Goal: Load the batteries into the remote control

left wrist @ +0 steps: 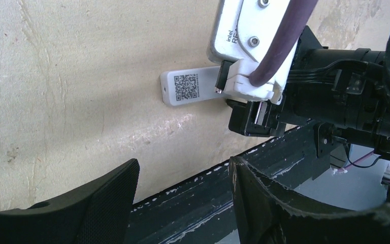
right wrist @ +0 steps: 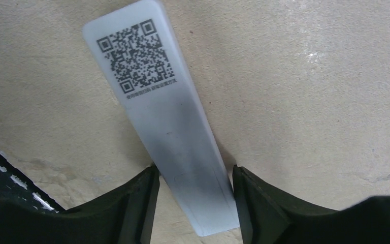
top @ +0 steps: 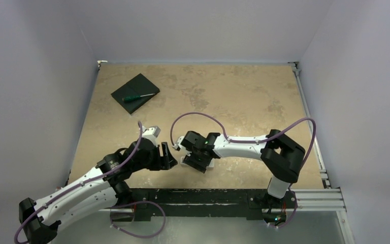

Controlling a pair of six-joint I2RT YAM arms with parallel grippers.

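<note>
The remote control point(right wrist: 152, 86) lies on the table with its plain white back and a QR code facing up. My right gripper point(right wrist: 195, 175) comes down over it, and both fingertips touch its long edges near one end. In the top view the right gripper point(top: 195, 155) covers most of the remote point(top: 184, 161). The left wrist view shows the remote's QR end point(left wrist: 183, 87) sticking out from under the right gripper point(left wrist: 254, 119). My left gripper point(left wrist: 183, 168) is open and empty, just left of the remote above the table's near edge. It also shows in the top view point(top: 170, 155). The batteries are out of view.
A flat black square pad point(top: 134, 91) lies at the back left with a green-handled screwdriver point(top: 138, 96) on it. The black front rail point(top: 203, 195) runs along the table's near edge, close under both grippers. Grey walls close in the table.
</note>
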